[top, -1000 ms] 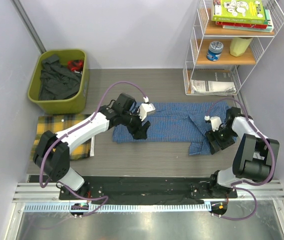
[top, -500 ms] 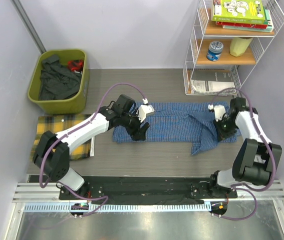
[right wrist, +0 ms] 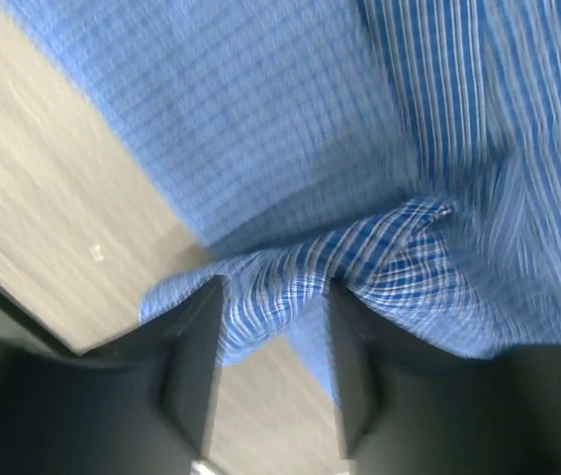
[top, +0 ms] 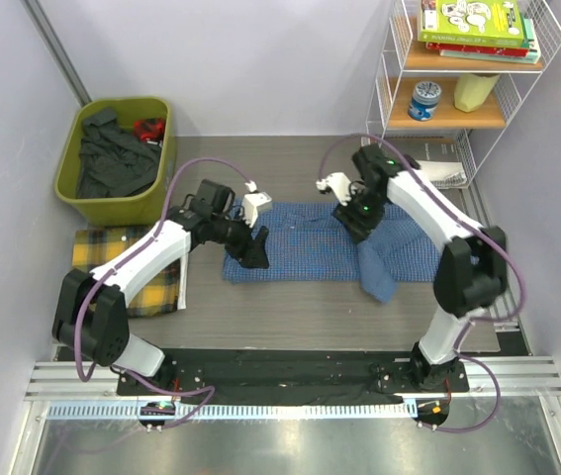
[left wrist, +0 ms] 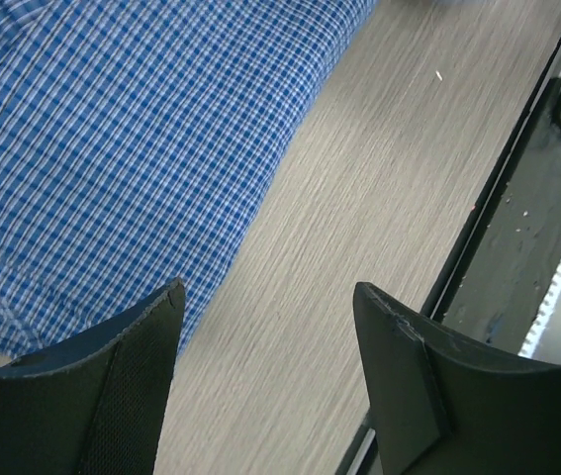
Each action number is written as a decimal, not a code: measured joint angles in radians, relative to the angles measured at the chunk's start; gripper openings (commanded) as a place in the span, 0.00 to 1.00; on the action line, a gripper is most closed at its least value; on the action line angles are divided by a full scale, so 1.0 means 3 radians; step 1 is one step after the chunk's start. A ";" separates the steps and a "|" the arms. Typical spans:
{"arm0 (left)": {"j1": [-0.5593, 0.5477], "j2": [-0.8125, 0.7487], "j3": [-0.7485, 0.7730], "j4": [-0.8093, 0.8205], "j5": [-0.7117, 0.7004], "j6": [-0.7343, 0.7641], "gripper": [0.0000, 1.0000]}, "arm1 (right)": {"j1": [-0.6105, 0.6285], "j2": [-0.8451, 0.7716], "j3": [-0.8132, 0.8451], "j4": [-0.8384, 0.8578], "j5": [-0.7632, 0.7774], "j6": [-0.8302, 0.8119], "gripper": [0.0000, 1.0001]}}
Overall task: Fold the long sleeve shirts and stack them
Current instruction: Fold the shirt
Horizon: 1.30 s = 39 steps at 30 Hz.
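The right gripper [top: 358,215] has swung left, blue shirt [top: 305,252] cloth bunched between its jaws, grip unclear; the left gripper [top: 253,249], jaws apart, shifted left.

Left gripper [left wrist: 268,292] spread; right arm [top: 423,201] outstretched.

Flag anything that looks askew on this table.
The blue shirt is lopsided: its left half lies flat, but its right side is bunched up under the right tool, with a crumpled flap sticking out toward the near edge.
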 measured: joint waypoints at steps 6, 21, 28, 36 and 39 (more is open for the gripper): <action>0.0150 -0.0126 -0.0070 0.0009 0.0165 -0.0078 0.71 | 0.0065 0.0520 0.0463 -0.0064 -0.0233 0.0123 0.68; -0.0046 0.0402 0.0519 -0.0017 0.0395 0.0131 0.70 | -0.0750 -0.0324 -0.1058 -0.0048 -0.0609 0.0163 0.63; -0.0034 0.0313 0.0415 0.0003 0.0359 0.0050 0.70 | -0.0720 -0.0042 -0.1225 0.0276 -0.0614 0.0225 0.56; 0.0018 0.0056 0.0220 -0.0009 0.0276 -0.0009 0.70 | -0.0532 0.0107 -0.1221 0.0431 -0.0632 0.0333 0.57; 0.0047 0.0010 0.0200 -0.0011 0.0253 -0.0015 0.70 | -0.0510 0.0104 -0.1221 0.0455 -0.0584 0.0351 0.58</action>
